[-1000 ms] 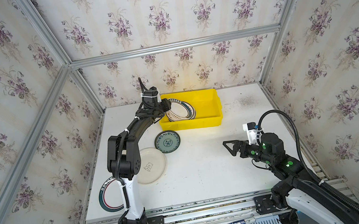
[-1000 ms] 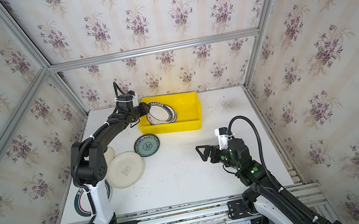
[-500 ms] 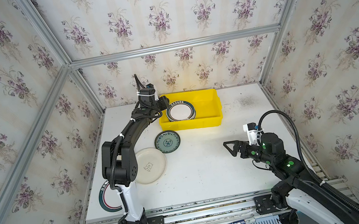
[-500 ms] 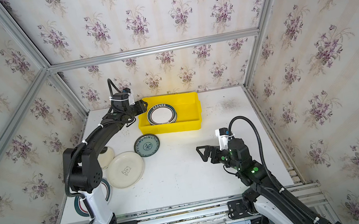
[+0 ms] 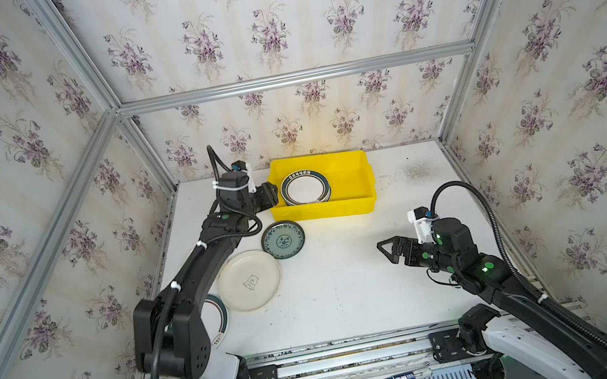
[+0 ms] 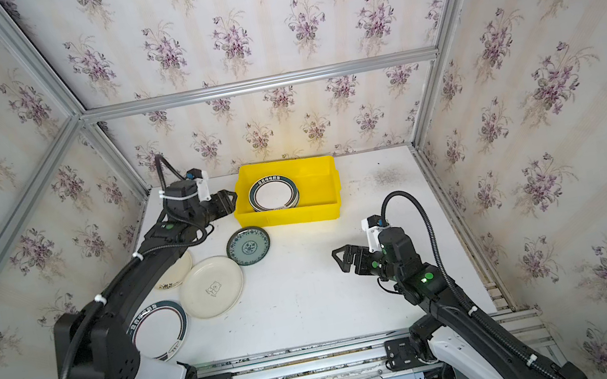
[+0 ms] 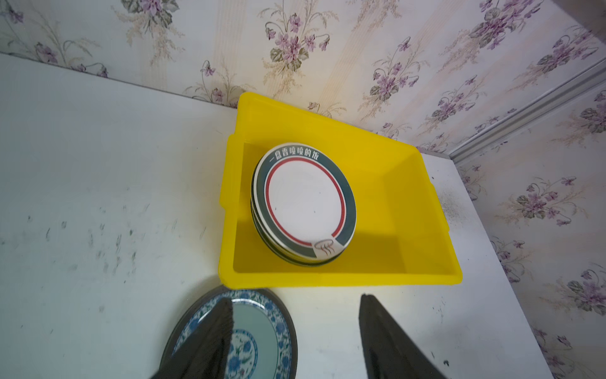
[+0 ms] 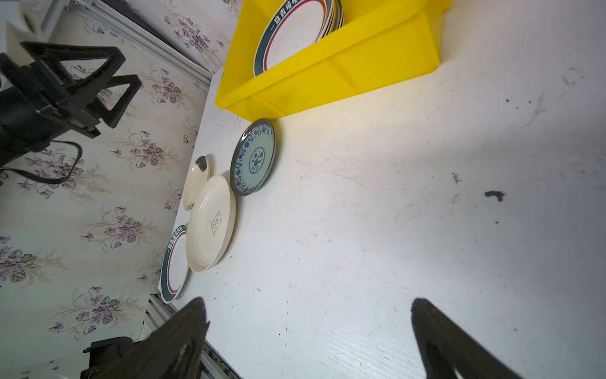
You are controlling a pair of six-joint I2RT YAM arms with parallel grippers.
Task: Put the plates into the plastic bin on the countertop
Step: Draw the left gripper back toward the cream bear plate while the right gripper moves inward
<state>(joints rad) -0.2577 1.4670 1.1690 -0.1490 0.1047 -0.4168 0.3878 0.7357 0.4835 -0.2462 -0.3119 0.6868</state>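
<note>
L gripper (image 7: 295,298) by plastic bin (image 7: 410,213); jaws apart, empty

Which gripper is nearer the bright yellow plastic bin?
Left. The left gripper is right beside the bright yellow rectangular plastic bin, at its left end; the right gripper hangs well in front of its right end, apart.

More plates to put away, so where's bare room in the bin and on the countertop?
The right half of the plastic bin, beside its plate stack, is bare. The countertop is bare from the teal plate and cream plate across to the right gripper, and right of the bin. Crowded: left edge, plates under the left arm.
</note>
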